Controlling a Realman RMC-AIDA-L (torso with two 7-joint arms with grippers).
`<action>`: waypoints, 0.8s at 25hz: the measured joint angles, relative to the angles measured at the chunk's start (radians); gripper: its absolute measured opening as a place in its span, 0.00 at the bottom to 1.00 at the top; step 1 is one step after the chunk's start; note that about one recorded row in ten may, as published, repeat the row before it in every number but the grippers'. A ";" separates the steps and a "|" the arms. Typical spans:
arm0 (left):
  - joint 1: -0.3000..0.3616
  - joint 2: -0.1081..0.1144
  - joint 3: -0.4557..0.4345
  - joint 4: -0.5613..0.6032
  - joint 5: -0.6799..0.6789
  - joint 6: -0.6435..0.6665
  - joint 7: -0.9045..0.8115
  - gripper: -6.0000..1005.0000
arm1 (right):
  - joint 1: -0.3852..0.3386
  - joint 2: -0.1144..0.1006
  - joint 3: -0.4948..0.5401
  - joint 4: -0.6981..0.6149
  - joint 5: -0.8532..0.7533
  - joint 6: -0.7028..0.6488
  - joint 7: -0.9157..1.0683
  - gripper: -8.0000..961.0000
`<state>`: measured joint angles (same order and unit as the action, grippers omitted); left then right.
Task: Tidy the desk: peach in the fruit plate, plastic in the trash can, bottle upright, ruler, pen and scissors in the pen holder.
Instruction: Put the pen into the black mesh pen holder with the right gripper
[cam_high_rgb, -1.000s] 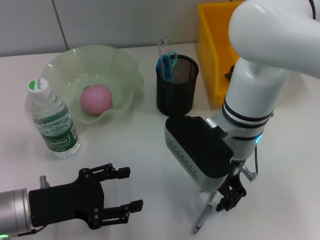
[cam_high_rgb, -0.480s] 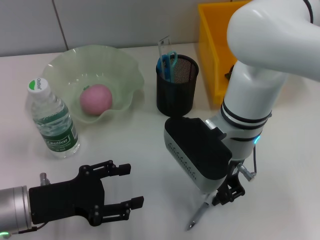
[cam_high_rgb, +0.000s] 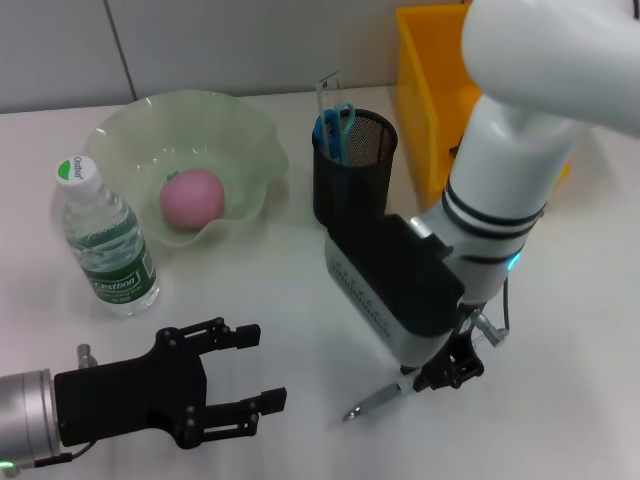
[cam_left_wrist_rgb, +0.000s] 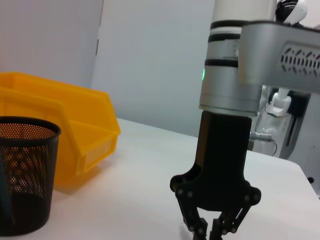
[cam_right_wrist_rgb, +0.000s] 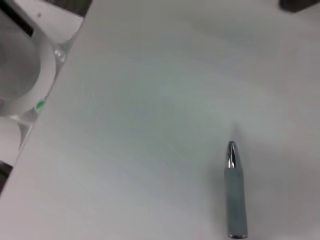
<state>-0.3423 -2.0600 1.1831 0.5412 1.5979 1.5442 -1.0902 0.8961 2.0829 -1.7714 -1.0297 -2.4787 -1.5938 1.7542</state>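
The right hand (cam_high_rgb: 440, 378) grips a slim grey pen (cam_high_rgb: 372, 403) with a shiny silver tip, angled low over the white tabletop (cam_high_rgb: 580, 330) in front of the black mesh pen holder (cam_high_rgb: 352, 170). The left hand (cam_high_rgb: 245, 385) hovers open and empty nearby.

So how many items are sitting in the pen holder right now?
2 that I can make out: a clear ruler and blue-handled scissors, both poking out at the pen holder's far-left rim. Anything lower inside is hidden.
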 joint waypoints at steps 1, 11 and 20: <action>0.001 0.000 -0.004 0.000 0.000 0.004 0.000 0.78 | -0.002 0.000 0.022 -0.015 0.000 -0.019 0.000 0.13; 0.017 -0.002 -0.141 -0.019 0.000 0.050 0.013 0.78 | -0.085 0.000 0.372 -0.205 0.042 -0.207 0.017 0.13; 0.031 -0.008 -0.161 -0.033 0.002 0.062 0.021 0.78 | -0.241 -0.004 0.706 -0.330 0.300 -0.277 0.035 0.13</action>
<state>-0.3116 -2.0678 1.0222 0.5081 1.6002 1.6066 -1.0691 0.6550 2.0793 -1.0652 -1.3596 -2.1783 -1.8708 1.7896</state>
